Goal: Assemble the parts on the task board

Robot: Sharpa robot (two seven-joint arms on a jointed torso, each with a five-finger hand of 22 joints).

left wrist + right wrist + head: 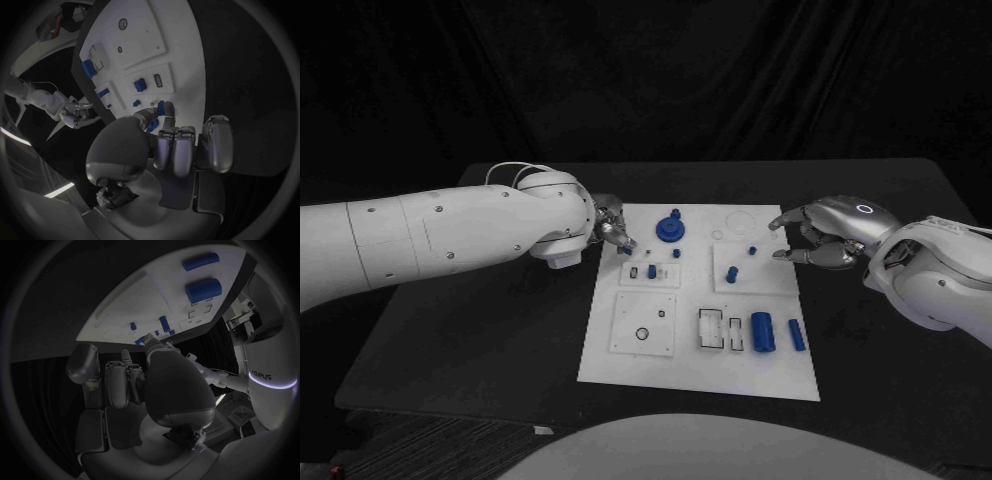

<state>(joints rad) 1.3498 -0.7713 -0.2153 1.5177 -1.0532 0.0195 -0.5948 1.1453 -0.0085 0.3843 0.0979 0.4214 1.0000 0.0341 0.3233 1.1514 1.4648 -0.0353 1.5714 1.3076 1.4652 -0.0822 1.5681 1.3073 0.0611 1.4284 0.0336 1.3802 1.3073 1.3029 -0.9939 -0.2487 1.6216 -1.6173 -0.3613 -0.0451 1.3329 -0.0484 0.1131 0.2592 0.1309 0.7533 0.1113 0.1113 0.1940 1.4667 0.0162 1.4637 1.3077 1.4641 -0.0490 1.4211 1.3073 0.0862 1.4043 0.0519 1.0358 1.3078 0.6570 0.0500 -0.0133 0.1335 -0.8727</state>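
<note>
White task board (697,375) carries small blue parts (763,332), upright and lying.

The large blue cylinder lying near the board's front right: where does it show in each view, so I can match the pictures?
Head view: the large blue cylinder lies near the task board's front right, a slimmer blue piece beside it.
Left wrist view: it sits at the board's far edge, beyond the left hand.
Right wrist view: it lies beyond the right hand.
Shared landmark: the black-outlined rectangles beside the cylinder.
</note>
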